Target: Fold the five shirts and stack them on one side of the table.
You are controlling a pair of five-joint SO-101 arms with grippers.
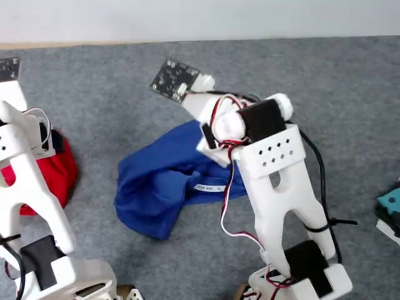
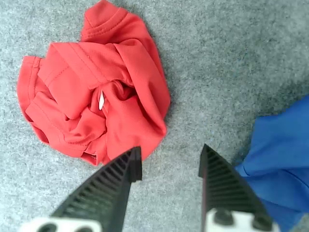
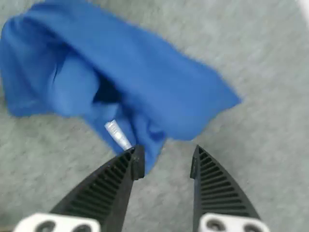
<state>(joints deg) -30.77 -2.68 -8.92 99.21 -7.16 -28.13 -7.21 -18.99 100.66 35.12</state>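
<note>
Grey felt-like table [image 1: 350, 94], pale wall strip along its far edge. Blue shirt [image 1: 162, 181] lies crumpled about mid-table, unfolded, bunched thickest at its left and near side, with a white label [image 1: 209, 187] showing close to its near edge. Red shirt [image 1: 53, 169] sits in a wadded heap at the left edge, well apart from the blue one and partly hidden beneath my left arm. My right arm reaches from the near side over the right part of the blue shirt. On its wrist camera, the right gripper [image 3: 166, 157] hangs with jaws parted, nothing between them but grey surface and a bit of the blue shirt's edge; one fingertip [image 3: 136, 157] sits just beside the blue shirt's edge by the label, and I cannot tell whether it touches. Left gripper [image 2: 170, 159] hovers likewise spread, holding nothing, over the grey strip between the two shirts, red heap on one side, a corner of blue on the other. Teal, black and white folded cloth at the right edge, cut off. Only part of that stack visible.
</note>
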